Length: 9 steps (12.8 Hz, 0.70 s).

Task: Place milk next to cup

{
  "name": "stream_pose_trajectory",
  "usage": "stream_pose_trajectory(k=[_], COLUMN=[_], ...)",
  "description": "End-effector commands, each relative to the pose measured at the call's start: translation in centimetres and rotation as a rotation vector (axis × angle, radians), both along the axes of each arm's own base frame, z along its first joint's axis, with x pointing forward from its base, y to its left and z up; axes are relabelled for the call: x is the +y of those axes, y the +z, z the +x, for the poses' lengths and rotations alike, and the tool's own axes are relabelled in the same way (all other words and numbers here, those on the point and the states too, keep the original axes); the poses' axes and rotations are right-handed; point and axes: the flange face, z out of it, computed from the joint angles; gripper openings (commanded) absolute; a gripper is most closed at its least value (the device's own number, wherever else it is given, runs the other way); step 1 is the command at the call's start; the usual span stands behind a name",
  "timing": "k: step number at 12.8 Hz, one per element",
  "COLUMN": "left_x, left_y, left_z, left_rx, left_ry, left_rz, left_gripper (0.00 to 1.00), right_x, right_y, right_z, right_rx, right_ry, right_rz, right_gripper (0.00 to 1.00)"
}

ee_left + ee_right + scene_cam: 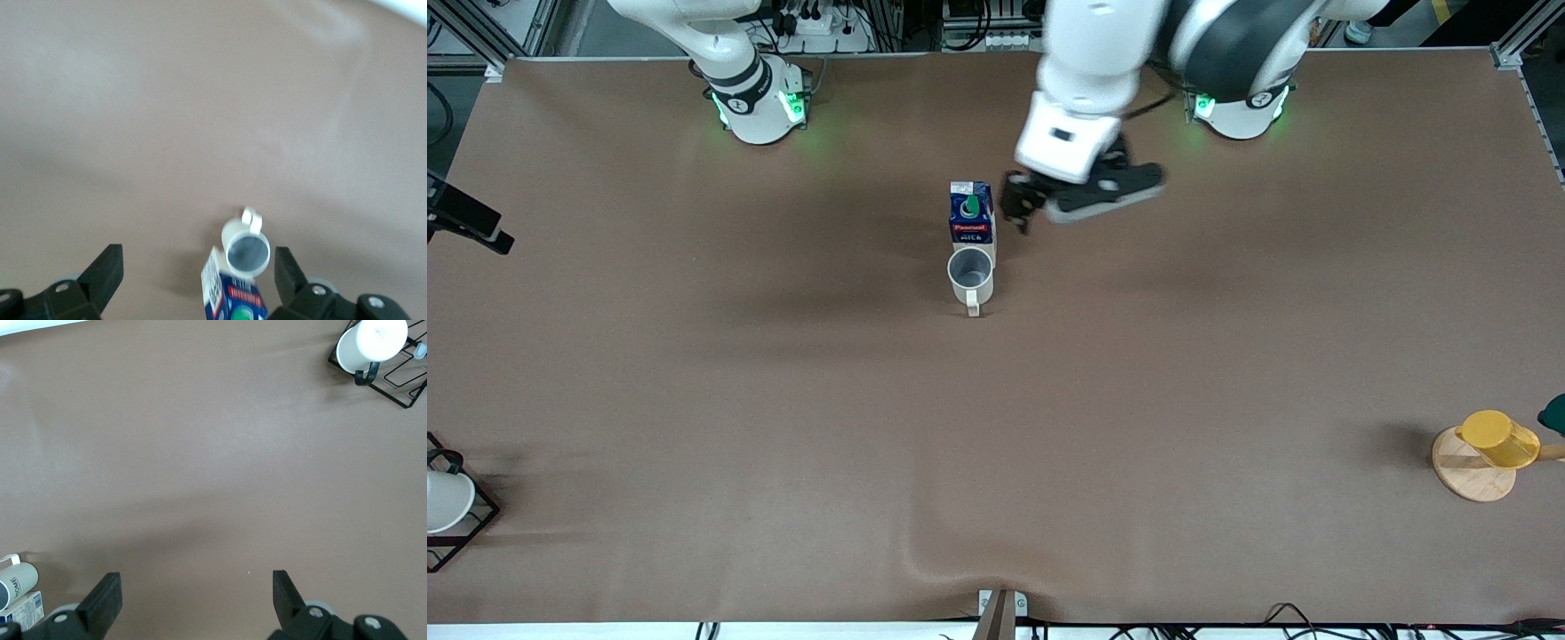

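Observation:
The milk (971, 213), a dark-blue carton with a red band and green cap, stands upright on the table. The beige cup (970, 271) stands right beside it, nearer the front camera, handle toward the camera. My left gripper (1018, 206) is open and empty, in the air beside the milk toward the left arm's end, apart from it. The left wrist view shows the milk (233, 297) and cup (247, 250) below the open left gripper (197, 259). My right gripper (193, 583) is open over bare table, at the left edge of the front view; its wrist view shows cup (17, 581) and milk (23, 610).
A yellow cup on a wooden disc (1485, 444) stands at the left arm's end, near the front camera. A white cup in a black wire rack (445, 502) stands at the right arm's end, also in the right wrist view (370, 343).

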Motion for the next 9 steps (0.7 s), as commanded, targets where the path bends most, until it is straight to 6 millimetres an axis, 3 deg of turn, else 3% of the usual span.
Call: stream_pose_trajectory(k=[1, 2, 4, 6, 7, 9], left_x=[4.2, 6.6, 9.5, 14.0, 16.5, 19.9], left_y=[2.4, 2.4, 2.4, 2.5, 3.4, 3.1], left_z=[2.8, 4.3, 6.0, 8.1, 8.2, 8.3], left_rx=[-0.038, -0.036, -0.041, -0.036, -0.021, 0.046], left_ry=[0.018, -0.012, -0.075, -0.078, -0.077, -0.145], left_rz=[0.008, 0.019, 0.033, 0.054, 0.079, 0.135], left_gripper=[1.00, 1.00, 1.00, 1.00, 1.00, 1.00], right_x=[0.0, -0.1, -0.6, -0.6, -0.7, -0.7], right_y=[0.7, 0.8, 0.7, 0.6, 0.6, 0.6], right_z=[0.0, 0.0, 0.0, 0.0, 0.0, 0.0], right_rx=[-0.007, -0.009, -0.007, -0.005, -0.005, -0.005], right_ry=[-0.011, -0.014, -0.021, -0.019, -0.019, -0.016], right_rz=[-0.009, -0.009, -0.008, -0.011, -0.011, -0.011], right_gripper=[1.00, 1.00, 1.00, 1.00, 1.00, 1.00])
